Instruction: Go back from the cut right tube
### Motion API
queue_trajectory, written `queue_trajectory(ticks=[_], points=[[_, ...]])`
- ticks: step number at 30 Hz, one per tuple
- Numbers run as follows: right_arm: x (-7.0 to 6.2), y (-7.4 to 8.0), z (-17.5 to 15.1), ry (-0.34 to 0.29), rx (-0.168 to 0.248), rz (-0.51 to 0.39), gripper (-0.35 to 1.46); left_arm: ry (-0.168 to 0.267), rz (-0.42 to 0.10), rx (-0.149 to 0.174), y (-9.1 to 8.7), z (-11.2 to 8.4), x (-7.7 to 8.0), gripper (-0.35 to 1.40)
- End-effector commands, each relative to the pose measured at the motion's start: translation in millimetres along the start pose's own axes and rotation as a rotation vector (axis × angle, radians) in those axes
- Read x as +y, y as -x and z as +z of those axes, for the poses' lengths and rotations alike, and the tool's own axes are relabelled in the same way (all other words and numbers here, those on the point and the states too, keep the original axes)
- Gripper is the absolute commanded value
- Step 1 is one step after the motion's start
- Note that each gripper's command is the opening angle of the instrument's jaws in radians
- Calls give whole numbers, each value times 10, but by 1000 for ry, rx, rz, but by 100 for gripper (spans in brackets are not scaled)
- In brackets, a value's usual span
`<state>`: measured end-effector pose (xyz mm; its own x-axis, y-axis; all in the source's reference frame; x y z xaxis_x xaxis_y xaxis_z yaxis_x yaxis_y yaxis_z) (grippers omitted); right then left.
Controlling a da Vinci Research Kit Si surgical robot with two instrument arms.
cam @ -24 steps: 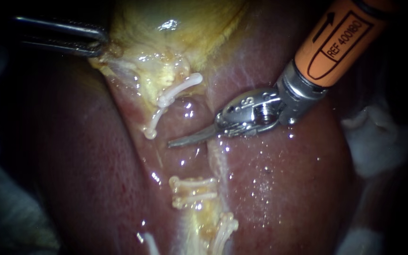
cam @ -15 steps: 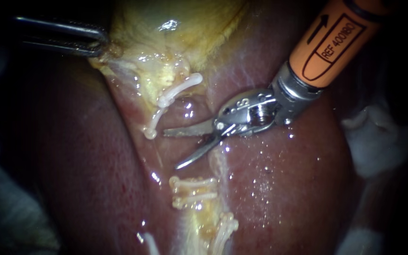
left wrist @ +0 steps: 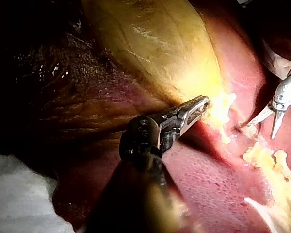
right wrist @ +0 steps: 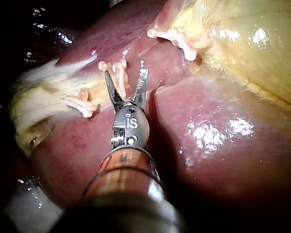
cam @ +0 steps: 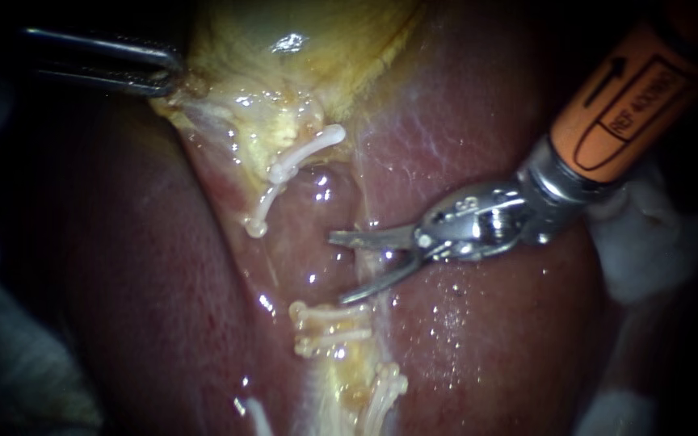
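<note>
My right instrument, with scissor-like blades, comes in from the upper right; its blades stand open over the wet gap between the upper clips and the lower clips, holding nothing. No tube runs under the blades toward the lower clips. In the right wrist view the open blades point at those clips. At the upper left, my left instrument has its jaws shut on the yellow edge of the gallbladder; the left wrist view shows that same grip.
Dark red liver fills the view on both sides of the clipped strip. A further clip lies at the lower edge. White gauze sits behind the right instrument's shaft, and more pale cloth lies beside the left shaft.
The right instrument's blades went from shut to open, then the instrument drew back to the right, away from the upper clips. The left instrument has not moved.
</note>
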<state>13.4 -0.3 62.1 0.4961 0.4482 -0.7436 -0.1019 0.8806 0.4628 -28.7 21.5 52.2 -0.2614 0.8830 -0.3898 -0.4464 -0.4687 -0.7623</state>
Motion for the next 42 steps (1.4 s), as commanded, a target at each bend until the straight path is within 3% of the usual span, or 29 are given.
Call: queue_trajectory(ticks=[1, 5, 9, 12, 15, 21, 31, 39, 42], points=[[-1, -1, -8, 11, -7, -11, 143, 1, 0, 0, 0, 0, -1, -35], [0, -9, -40, 60, -60, -27, 143, 1, 1, 0, 1, 0, -1, -35], [2, -16, -68, 96, -148, -33, 143, 1, 1, 0, 1, 0, -1, -35], [3, -17, -80, 100, -202, -33, 143, 1, 1, 0, 1, 1, -2, -35], [2, -16, -85, 87, -227, -26, 143, 0, 2, 0, 2, 1, -3, -35], [2, -13, -89, 87, -228, -31, 143, -7, 9, 5, 11, 13, -15, -35], [1, -12, -92, 85, -228, -33, 143, 12, 8, -15, 32, 61, -35, -35], [1, -11, -92, 76, -227, -32, 143, 12, 9, -18, 32, 61, -36, -35], [1, -10, -83, 21, -222, -27, 143, 16, 8, -21, 29, 54, -35, -35]])
